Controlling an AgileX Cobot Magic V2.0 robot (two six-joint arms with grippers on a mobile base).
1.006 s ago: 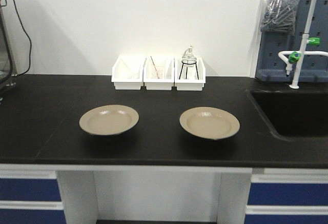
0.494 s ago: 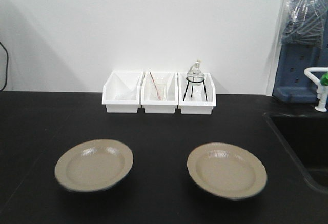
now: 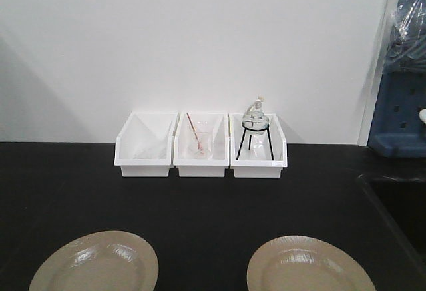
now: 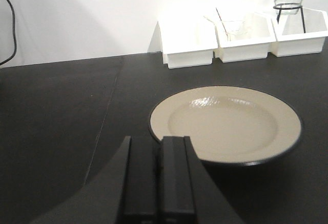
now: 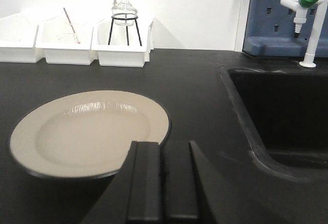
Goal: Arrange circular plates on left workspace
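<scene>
Neither plate is gripped yet, so the task appears to be at its opening, the approach before a first pick. Both plates lie flat on the near part of the black counter (image 3: 66, 184), side by side and apart. The left plate (image 4: 225, 124) sits on the open stretch, and the right plate (image 5: 87, 131) is closer to the sink (image 5: 287, 106) recessed at the right. Far behind them, against the wall, three white bins (image 3: 202, 150) stand in a row, and the rightmost holds a glass flask (image 3: 256, 114) on a wire stand.

The left hand (image 4: 158, 141) hangs at the near-left rim of the left plate. Its fingers are pressed together with no gap and nothing between them. The right hand (image 5: 163, 144) is closed and empty in the same way, at the near-right rim of the right plate. Whether either fingertip touches a rim cannot be told from these views.

The next move probably calls for a hand to part its fingers and settle them over the wide rim. It would then pinch firmly, since the glossy surface may slip. The right plate likely needs carrying leftward, away from the sink.
</scene>
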